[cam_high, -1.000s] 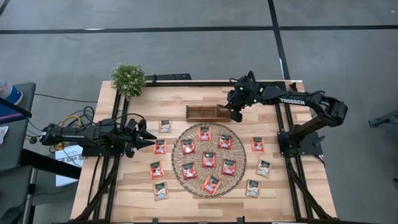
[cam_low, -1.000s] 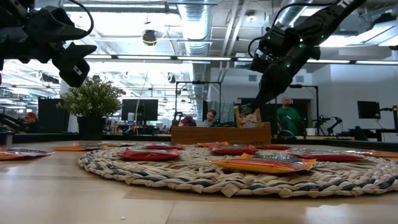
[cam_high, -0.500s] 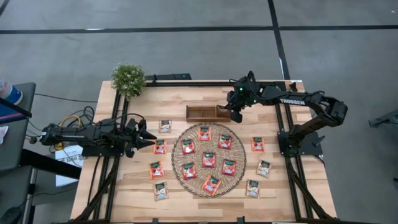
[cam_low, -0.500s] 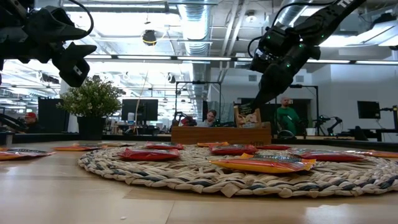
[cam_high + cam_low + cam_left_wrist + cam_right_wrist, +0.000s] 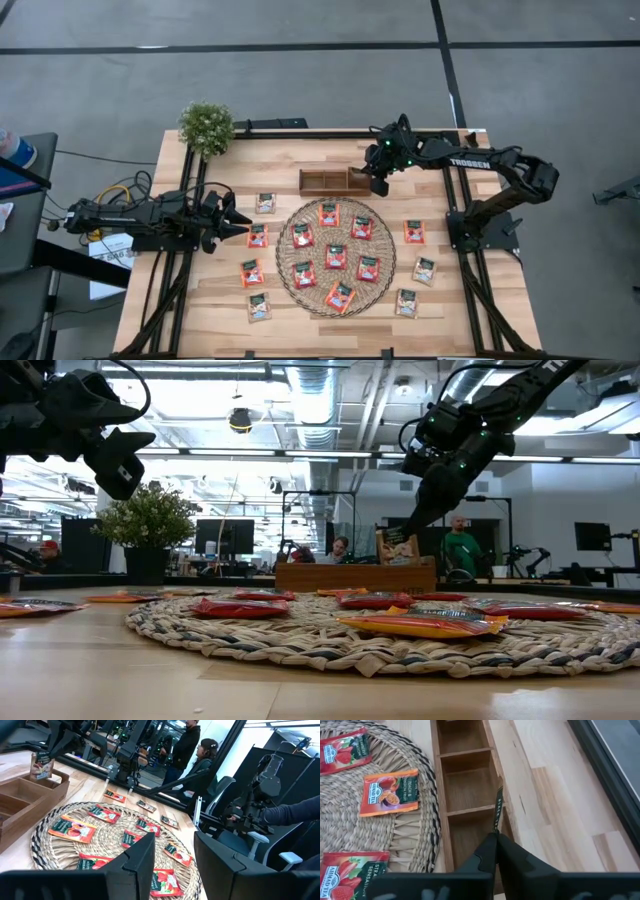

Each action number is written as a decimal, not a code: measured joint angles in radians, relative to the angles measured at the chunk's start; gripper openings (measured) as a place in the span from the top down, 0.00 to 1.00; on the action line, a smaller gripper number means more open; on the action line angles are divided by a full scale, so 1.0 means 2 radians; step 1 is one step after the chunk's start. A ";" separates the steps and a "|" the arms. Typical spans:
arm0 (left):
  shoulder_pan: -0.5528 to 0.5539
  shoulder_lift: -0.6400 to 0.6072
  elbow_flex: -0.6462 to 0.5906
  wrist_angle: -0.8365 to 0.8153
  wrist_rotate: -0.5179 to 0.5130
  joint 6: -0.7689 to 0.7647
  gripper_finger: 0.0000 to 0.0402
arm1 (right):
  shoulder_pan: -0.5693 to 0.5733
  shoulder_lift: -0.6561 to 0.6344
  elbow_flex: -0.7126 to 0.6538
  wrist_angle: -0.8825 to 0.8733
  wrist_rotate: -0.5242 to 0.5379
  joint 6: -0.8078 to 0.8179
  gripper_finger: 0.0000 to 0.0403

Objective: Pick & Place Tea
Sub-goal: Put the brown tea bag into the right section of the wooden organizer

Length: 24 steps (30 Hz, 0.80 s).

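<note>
A wooden table point(image 5: 300, 315) is carrying a round mat point(image 5: 336, 300) at its middle, a tray point(image 5: 333, 181) just behind the mat, and a plant point(image 5: 206, 127) at the back left corner. Loose sachets point(image 5: 260, 236) are lying on the bare wood on both sides of the mat.

Tray point(image 5: 335, 181) behind mat point(image 5: 336, 257); sachets point(image 5: 335, 256) on mat & both sides; plant point(image 5: 207, 127) back-left corner.

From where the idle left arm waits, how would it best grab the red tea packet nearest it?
The red sachet lies flat on the table just ahead of the left end effector. Probably come straight down and pinch two opposite edges; it is too thin for a sideways grip.
</note>
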 joint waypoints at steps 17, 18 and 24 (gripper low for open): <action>0.000 0.000 0.000 0.000 0.000 0.000 0.68 | 0.000 0.000 0.000 0.000 0.017 0.019 0.77; 0.000 0.000 0.000 0.000 0.000 0.000 0.68 | 0.000 0.000 0.000 0.000 0.017 0.019 0.77; 0.000 0.000 0.000 0.000 0.000 0.000 0.68 | 0.001 0.000 0.000 0.001 0.056 0.012 0.77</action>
